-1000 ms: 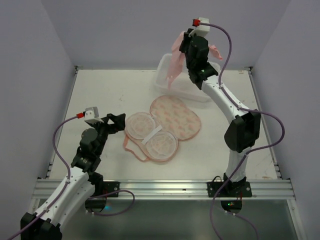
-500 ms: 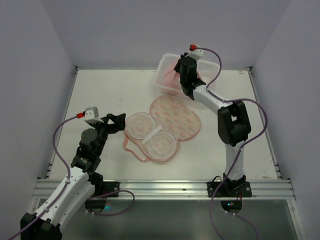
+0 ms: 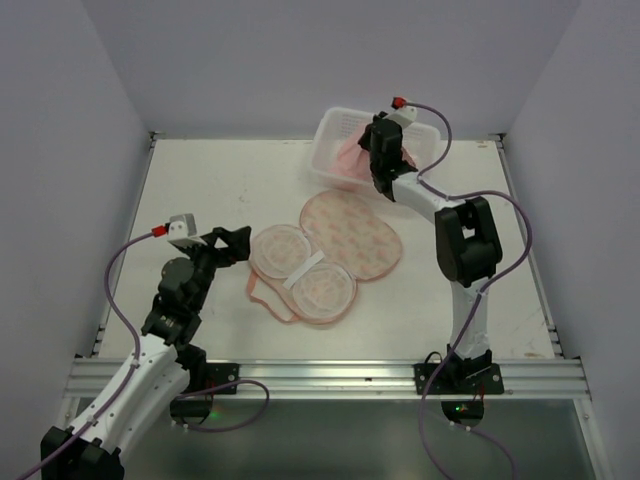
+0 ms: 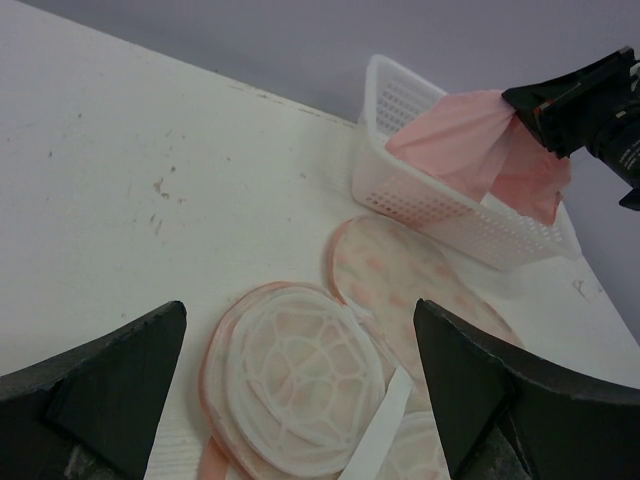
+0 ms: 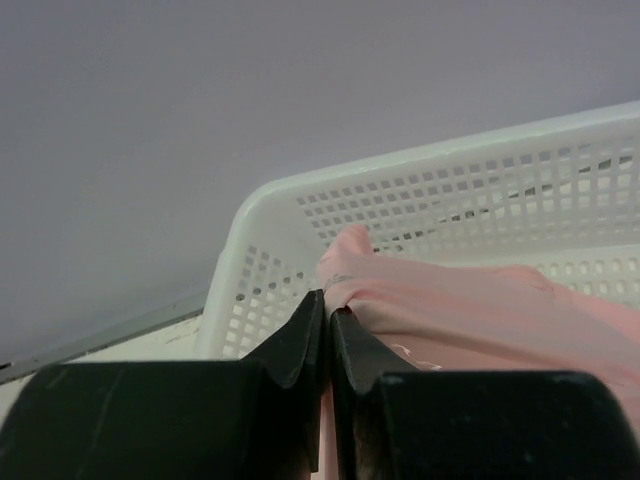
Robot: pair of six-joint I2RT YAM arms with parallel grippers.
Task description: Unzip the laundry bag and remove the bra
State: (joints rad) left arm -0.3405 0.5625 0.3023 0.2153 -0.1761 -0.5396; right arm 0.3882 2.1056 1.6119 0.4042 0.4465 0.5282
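Right arm (image 3: 465,240) reaches far; right pincer (image 5: 327,315) clamped on one light-pink fabric bra (image 5: 450,300), one white lattice basket (image 5: 430,190) just below; left pincer (image 4: 300,380) wide, empty.

We hold our left gripper (image 4: 300,312) well above the table, jaws spread wide, arm folded close to its base. Our right gripper (image 5: 327,312) reaches far forward, jaws pinched tightly together.

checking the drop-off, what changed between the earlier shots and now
The right end effector, shut on the bra the whole time, swung down from high above the white lattice basket to its rim, so the bra no longer dangles in the air but drapes into the basket. Nothing was let go. The left end effector, open, and the unzipped laundry bag stayed put.
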